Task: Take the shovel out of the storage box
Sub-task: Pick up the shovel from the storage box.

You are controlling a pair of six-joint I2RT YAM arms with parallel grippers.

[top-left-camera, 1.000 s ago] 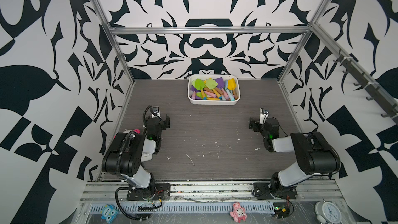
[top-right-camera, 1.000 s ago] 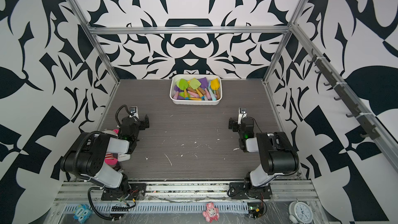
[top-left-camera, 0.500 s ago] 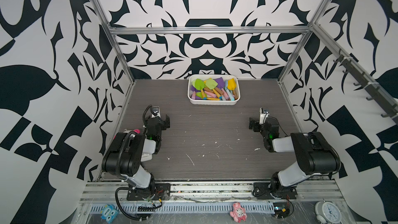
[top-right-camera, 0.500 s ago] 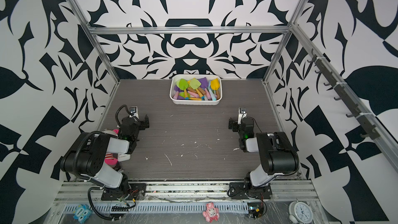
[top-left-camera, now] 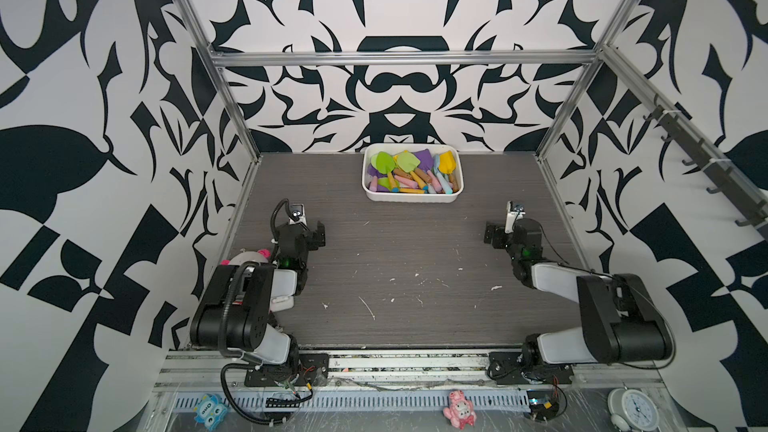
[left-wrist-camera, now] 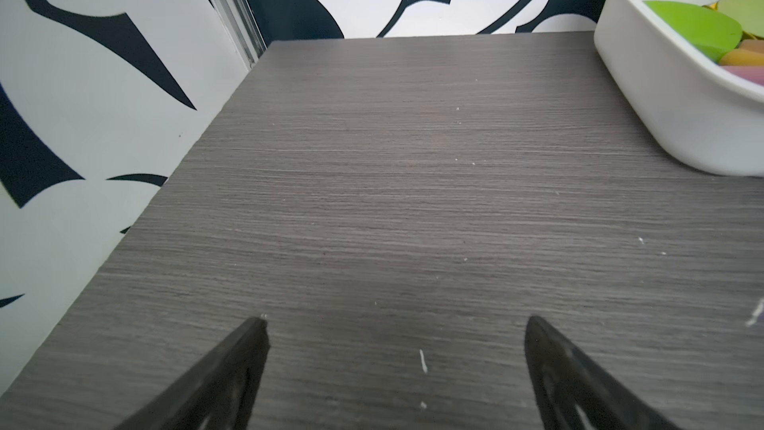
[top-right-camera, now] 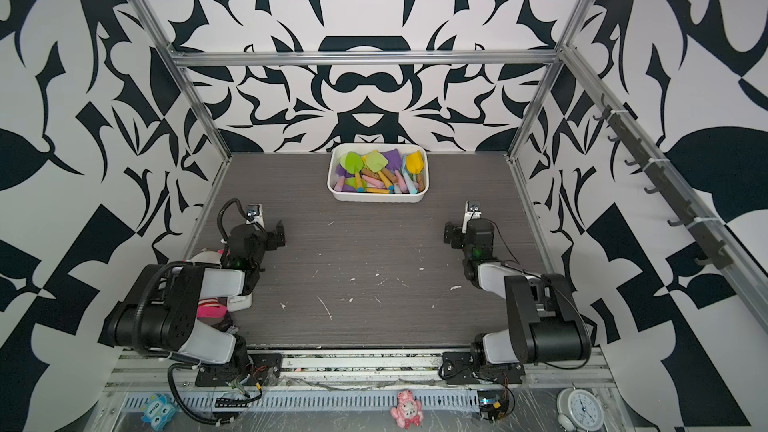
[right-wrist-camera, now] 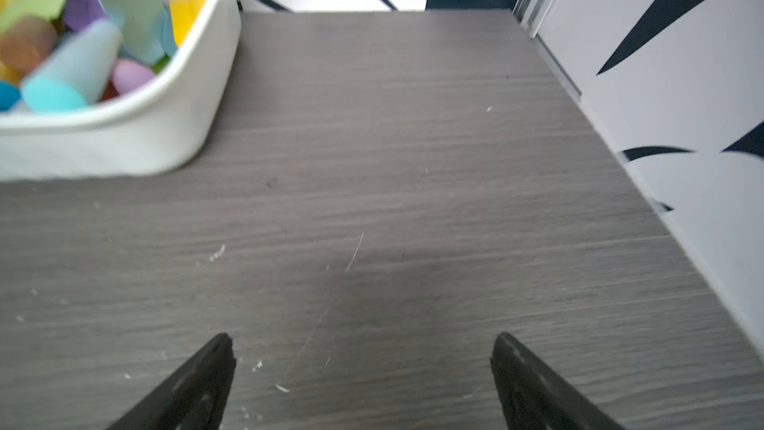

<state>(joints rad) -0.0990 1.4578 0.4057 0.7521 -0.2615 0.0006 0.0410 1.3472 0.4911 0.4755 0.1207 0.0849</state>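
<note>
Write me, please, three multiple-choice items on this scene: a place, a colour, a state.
1. Where does the storage box stand on the table?
A. at the far edge, by the back wall
B. between the arm bases
C. against the left wall
2. What colour is the storage box?
A. blue
B. black
C. white
3. How are the left pincer and right pincer?
A. both shut on shovels
B. both open and empty
C. left shut, right open
Key: 1 A, both top views show it there; 2 C, its walls are white; 3 B, each wrist view shows it spread, only bare table between.
</note>
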